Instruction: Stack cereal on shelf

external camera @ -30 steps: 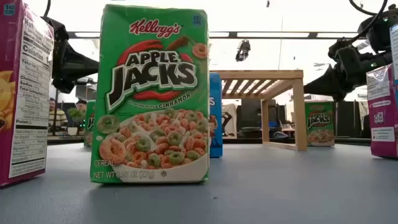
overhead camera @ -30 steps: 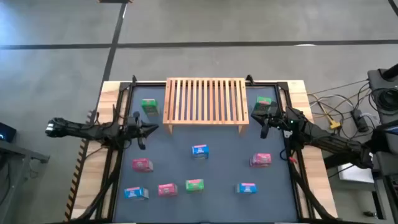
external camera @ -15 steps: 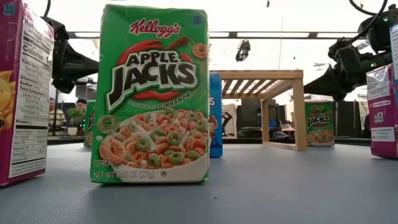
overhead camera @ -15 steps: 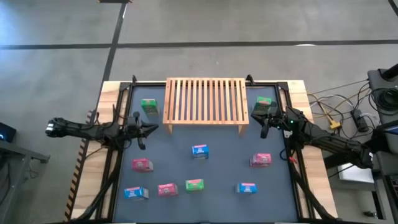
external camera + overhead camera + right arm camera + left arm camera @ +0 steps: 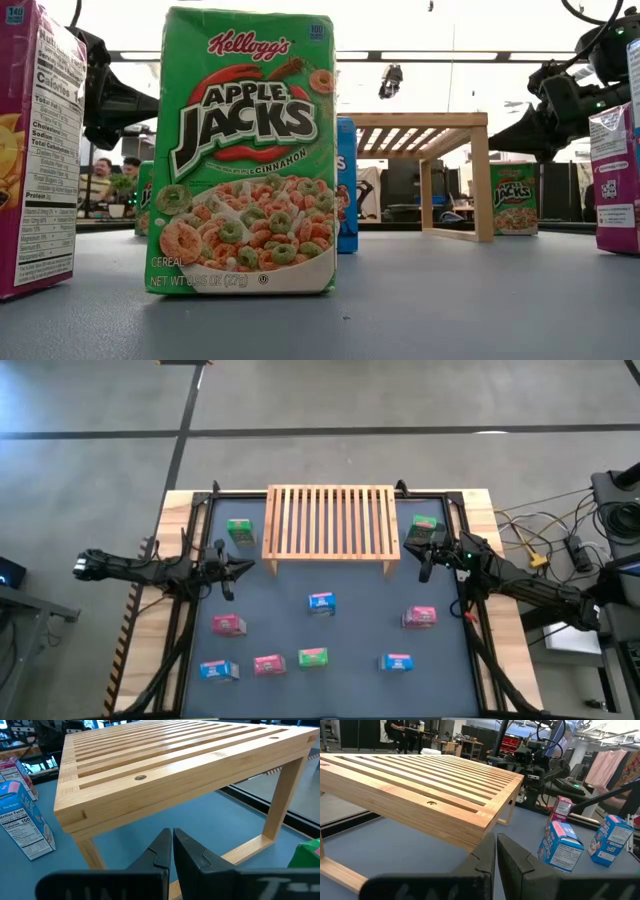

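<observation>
Table holds scattered boxes; shelf stands bare. Left gripper and right gripper are clenched, empty; we risk toppling boxes unless they open first.

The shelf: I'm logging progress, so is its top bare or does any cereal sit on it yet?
Bare. From above, the shelf shows only open slats; every visible cereal box stands on the table.

Pale slatted wood shelf; green, blue, pink cereal boxes; dark grey table.
</observation>
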